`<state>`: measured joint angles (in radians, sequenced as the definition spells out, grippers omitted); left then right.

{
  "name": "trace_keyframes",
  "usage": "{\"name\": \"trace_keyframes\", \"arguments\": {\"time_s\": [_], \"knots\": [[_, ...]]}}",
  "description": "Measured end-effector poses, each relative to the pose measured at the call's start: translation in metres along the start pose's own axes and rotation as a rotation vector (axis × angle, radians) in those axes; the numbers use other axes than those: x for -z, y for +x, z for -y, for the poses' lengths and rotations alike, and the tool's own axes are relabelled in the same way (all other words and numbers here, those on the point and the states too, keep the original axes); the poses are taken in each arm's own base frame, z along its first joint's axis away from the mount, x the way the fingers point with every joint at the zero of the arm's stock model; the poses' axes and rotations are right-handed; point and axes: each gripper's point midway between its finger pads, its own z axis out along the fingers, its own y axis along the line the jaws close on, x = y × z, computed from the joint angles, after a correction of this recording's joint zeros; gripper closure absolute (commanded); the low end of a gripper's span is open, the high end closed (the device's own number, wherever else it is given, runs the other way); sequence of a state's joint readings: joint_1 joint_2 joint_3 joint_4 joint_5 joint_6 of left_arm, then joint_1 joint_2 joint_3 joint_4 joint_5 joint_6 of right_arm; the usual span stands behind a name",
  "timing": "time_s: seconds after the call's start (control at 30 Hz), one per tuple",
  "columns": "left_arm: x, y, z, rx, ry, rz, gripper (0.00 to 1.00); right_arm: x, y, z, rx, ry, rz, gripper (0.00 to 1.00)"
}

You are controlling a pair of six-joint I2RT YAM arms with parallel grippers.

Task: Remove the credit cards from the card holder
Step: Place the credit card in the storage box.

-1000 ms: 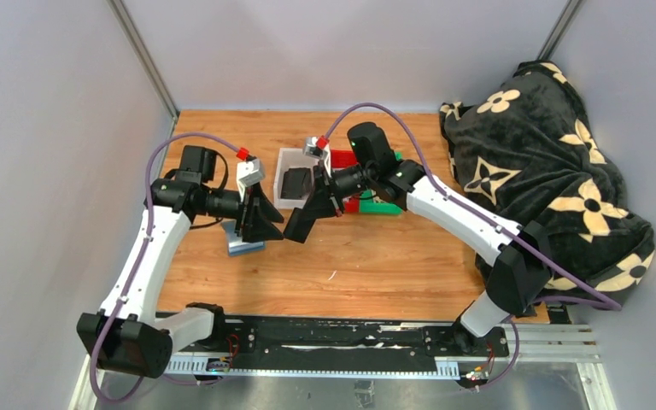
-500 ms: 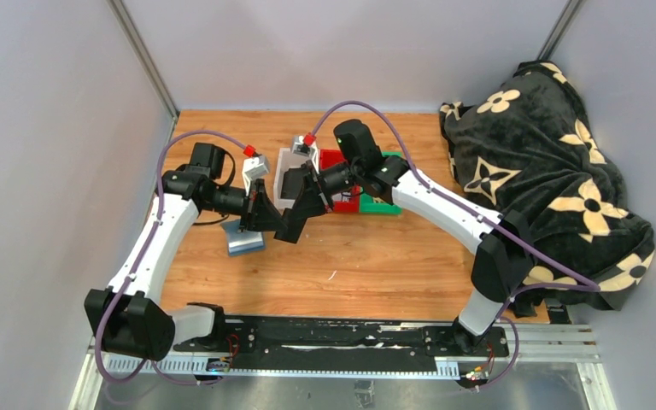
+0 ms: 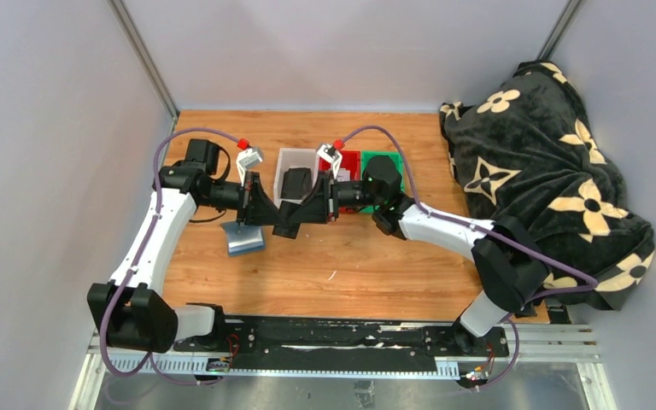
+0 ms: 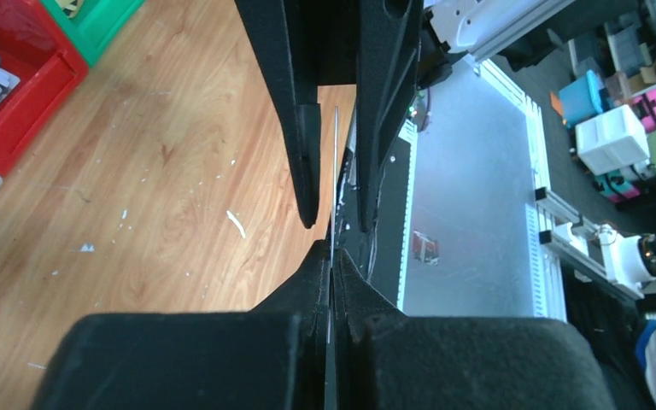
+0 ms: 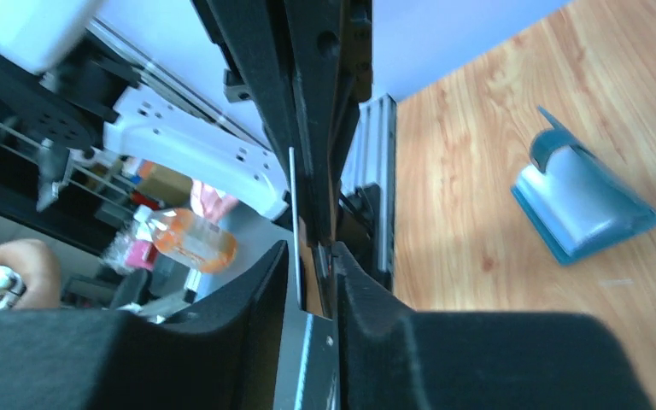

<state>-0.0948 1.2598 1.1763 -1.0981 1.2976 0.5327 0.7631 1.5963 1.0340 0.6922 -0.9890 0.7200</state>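
On the table, the holder lies open near the left arm, just in front of the white bin. Above the wood, beside the holder, the two grippers meet tip to tip. The left gripper is closed tight on a thin card, seen edge-on. The right gripper is a little open, with one finger on each side of this card and not pressing it. I judge this to be a hand-over. Next, the right one should close on the card, and the left one let it go.
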Motion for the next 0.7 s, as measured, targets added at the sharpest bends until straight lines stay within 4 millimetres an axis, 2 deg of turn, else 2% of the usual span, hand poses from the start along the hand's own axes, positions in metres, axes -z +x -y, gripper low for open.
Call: {"name": "trace_keyframes", "arguments": {"time_s": [0.1, 0.17, 0.2, 0.23, 0.3, 0.33, 0.37, 0.47, 0.57, 0.7], "knots": [[0.001, -0.002, 0.001, 0.023, 0.005, 0.011, 1.0, -0.001, -0.012, -0.004, -0.046, -0.025, 0.106, 0.96], [0.001, -0.003, 0.003, 0.033, 0.011, 0.016, 0.99, -0.003, -0.019, -0.006, -0.056, -0.048, 0.153, 1.0], [0.001, -0.004, 0.005, 0.039, 0.017, 0.02, 0.91, -0.004, -0.021, -0.006, -0.071, -0.06, 0.166, 1.0], [0.002, -0.004, 0.005, 0.043, 0.017, 0.022, 0.73, -0.004, -0.021, -0.005, -0.087, -0.07, 0.177, 1.0], [0.003, -0.003, 0.004, 0.06, 0.005, 0.019, 0.29, -0.004, -0.023, -0.002, -0.125, -0.072, 0.193, 1.0], [0.003, -0.003, 0.002, 0.06, -0.004, 0.015, 0.13, -0.004, -0.024, -0.001, -0.133, -0.069, 0.196, 1.0], [0.003, -0.002, -0.001, 0.054, -0.016, 0.01, 0.02, -0.002, -0.025, 0.002, -0.141, -0.061, 0.198, 1.0], [0.007, 0.004, -0.011, 0.08, -0.087, -0.026, 0.0, 0.005, -0.032, 0.019, -0.163, 0.01, 0.187, 1.0], [0.016, 0.008, -0.029, 0.07, -0.203, -0.072, 0.0, 0.013, -0.054, 0.051, -0.154, 0.171, 0.144, 1.0], [0.038, 0.005, -0.058, 0.05, -0.407, -0.135, 0.0, 0.019, -0.106, 0.078, -0.052, 0.311, 0.102, 1.0]]}}
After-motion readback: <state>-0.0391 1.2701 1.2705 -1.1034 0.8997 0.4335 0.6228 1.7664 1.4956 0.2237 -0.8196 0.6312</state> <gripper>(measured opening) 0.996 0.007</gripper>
